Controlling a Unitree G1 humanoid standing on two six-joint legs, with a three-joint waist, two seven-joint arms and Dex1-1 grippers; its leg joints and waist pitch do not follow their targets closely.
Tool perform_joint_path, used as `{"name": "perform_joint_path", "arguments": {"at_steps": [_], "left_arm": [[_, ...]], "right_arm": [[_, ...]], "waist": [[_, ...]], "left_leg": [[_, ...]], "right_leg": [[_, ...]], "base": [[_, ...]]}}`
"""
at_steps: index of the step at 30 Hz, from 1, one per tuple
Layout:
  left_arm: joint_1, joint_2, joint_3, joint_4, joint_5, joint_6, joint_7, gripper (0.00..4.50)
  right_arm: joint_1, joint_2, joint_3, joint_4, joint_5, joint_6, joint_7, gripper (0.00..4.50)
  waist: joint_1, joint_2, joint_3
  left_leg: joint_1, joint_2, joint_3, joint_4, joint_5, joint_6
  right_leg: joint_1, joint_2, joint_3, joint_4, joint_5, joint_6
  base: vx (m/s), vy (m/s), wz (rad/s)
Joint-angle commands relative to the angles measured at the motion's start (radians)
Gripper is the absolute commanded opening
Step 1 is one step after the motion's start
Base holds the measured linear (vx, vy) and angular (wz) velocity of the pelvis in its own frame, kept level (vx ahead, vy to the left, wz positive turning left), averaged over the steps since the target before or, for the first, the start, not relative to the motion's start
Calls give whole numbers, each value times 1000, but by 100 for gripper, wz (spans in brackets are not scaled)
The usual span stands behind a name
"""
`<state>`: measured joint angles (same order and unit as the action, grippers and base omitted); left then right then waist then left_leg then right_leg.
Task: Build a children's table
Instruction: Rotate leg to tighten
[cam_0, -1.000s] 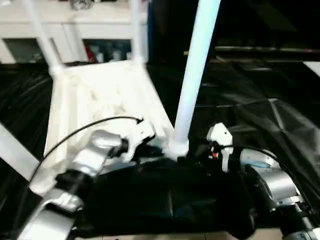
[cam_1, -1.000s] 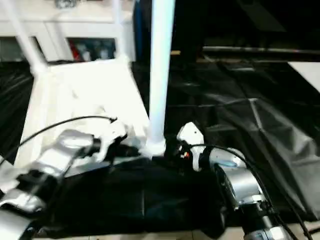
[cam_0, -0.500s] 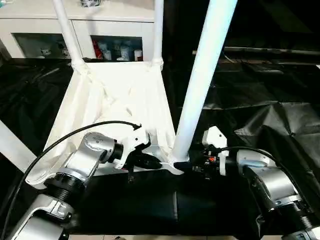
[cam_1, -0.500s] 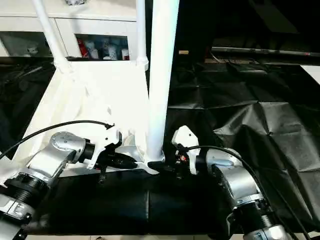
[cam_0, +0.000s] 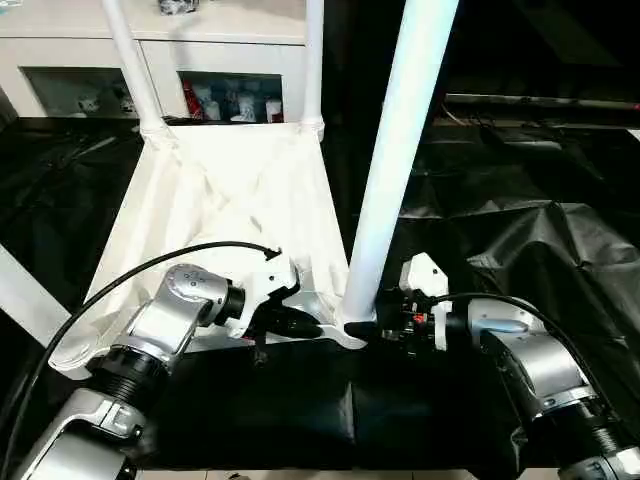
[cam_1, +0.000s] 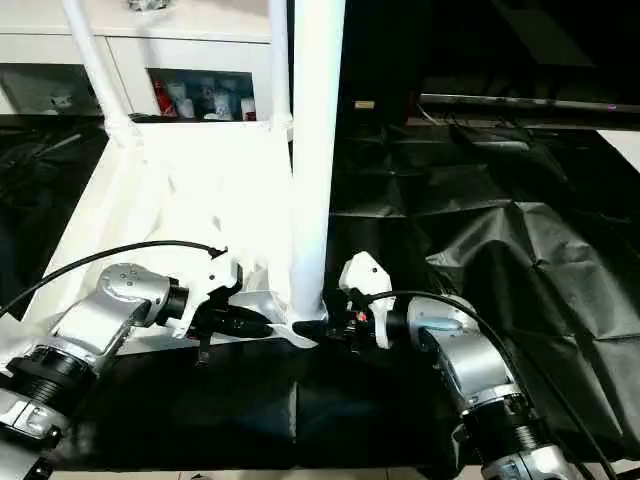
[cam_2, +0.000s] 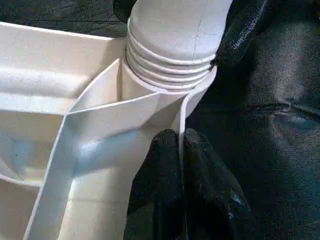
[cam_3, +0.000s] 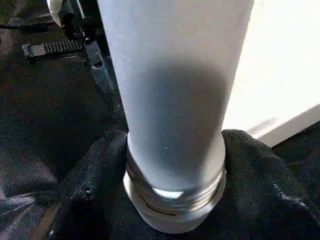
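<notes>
Table top (cam_0: 230, 200): upside down on black sheeting (cam_0: 520, 230), in front of a white cabinet (cam_0: 200, 40).
Near leg (cam_0: 400, 160): upright in the corner socket (cam_2: 170, 75) nearest the robot, threads showing at its base.
Far legs (cam_0: 135, 70): standing in the back corners.
Left gripper (cam_2: 181, 145): fingers pinched together on the top's thin rim (cam_2: 182, 112) beside the socket.
Right gripper (cam_3: 175, 165): fingers on either side of the leg's base, touching it.

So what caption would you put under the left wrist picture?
Left gripper pinches the upturned table top's rim beside the leg screwed into its corner socket.
</notes>
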<state>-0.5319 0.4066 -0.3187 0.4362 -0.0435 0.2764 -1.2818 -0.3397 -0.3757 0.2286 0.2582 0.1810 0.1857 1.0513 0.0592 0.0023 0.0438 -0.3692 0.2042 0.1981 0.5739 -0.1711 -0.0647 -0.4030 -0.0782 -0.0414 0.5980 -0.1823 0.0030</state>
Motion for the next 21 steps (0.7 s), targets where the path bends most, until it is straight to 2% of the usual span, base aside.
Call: {"name": "perform_joint_path", "arguments": {"at_steps": [1, 3, 6, 13, 21], "left_arm": [[12, -13, -24, -5, -10, 10, -15, 0], [9, -14, -24, 0, -8, 7, -12, 0], [6, -14, -25, 4, -7, 5, -12, 0], [4, -13, -23, 6, -6, 4, -11, 0], [11, -9, -23, 2, -7, 5, -9, 0]], "right_arm": [[-20, 6, 8, 13, -13, -5, -14, 270], [-25, 4, 6, 21, -12, -7, -8, 325], [-32, 3, 9, 33, -31, -27, -23, 347], [-44, 11, 12, 45, -37, -41, -28, 347], [-52, 18, 9, 63, -34, -40, -27, 347]], "waist": [[0, -7, -60], [-1, -7, -58], [-1, -6, -58], [0, -10, -61], [0, -11, -61]], "left_leg": [[12, 23, -10, -56, -192, 44], [12, 23, -10, -56, -208, 41], [14, 23, -11, -57, -221, 34], [12, 22, -10, -54, -198, 41], [13, 22, -10, -53, -197, 43]], "right_leg": [[48, -49, 33, -61, -156, -232], [46, -49, 33, -63, -176, -230], [45, -49, 34, -64, -197, -225], [47, -48, 34, -60, -158, -229], [46, -49, 34, -59, -166, -231]], "base": [[0, 0, 0], [0, 0, 0], [0, 0, 0], [0, 0, 0], [0, 0, 0]]}}
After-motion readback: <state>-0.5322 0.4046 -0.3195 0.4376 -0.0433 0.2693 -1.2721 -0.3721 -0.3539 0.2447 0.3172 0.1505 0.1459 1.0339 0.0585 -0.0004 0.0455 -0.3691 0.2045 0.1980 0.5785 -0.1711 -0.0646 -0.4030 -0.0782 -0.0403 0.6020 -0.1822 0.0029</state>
